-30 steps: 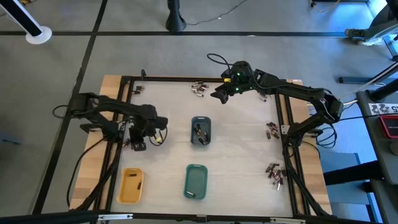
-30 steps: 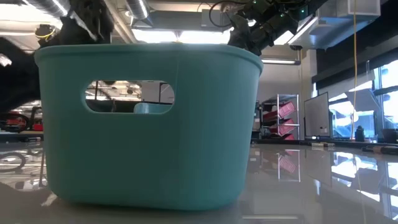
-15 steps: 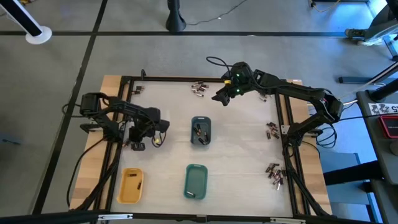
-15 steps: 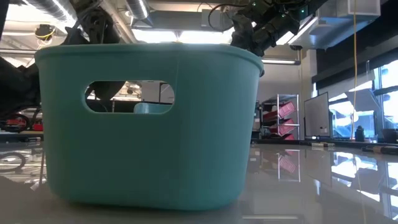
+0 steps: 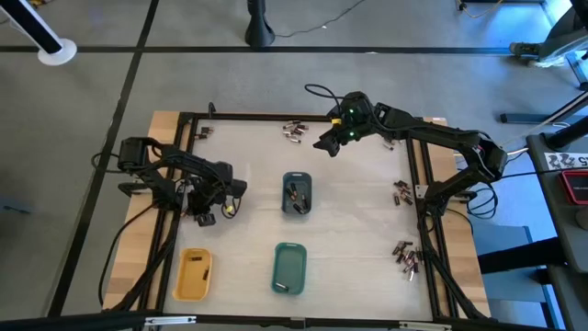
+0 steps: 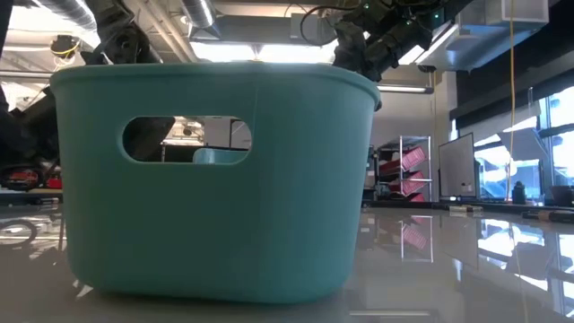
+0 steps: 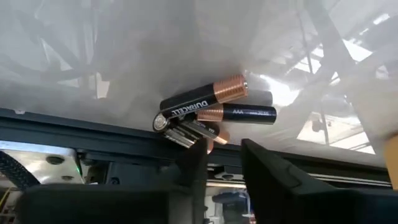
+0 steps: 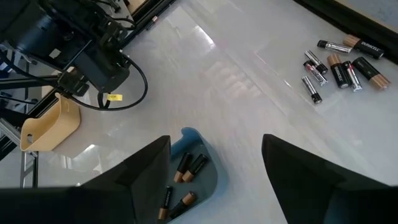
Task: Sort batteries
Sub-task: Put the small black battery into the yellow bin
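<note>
Batteries [image 7: 211, 109] just beyond left hand [image 7: 224, 158]

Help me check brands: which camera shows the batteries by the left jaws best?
The left wrist view: the batteries lie close ahead of the left gripper, with the label on one readable. The high view shows only that gripper at the table's left edge, the pile too small. The low view's green tray blocks it.

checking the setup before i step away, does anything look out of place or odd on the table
Only the sorting still undone: loose batteries lie in clumps near the table's edges, including a pile against the frame rail in front of the left gripper. No tray is tipped, nothing spilled.
</note>
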Controlling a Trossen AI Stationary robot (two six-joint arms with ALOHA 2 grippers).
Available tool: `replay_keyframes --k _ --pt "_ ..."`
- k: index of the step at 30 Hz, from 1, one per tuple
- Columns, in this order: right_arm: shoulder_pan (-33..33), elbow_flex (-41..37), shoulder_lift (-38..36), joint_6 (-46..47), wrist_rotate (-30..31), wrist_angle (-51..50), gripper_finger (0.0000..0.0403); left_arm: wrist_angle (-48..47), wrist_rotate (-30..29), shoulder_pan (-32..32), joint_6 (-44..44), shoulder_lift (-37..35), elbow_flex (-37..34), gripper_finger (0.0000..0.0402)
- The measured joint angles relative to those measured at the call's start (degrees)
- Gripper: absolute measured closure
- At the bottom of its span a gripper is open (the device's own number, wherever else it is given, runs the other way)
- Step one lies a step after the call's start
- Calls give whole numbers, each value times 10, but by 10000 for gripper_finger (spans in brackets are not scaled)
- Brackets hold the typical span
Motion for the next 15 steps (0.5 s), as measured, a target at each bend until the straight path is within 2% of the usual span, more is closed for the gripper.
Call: replay_keyframes --k 4,8,15 --pt "0 0 0 0 0 0 149 4 -1 0 18 0 1 266" --pt "0 0 0 0 0 0 149 5 -35 0 22 0 15 236" --pt "0 0 0 0 0 0 149 33 -50 -2 29 0 38 225"
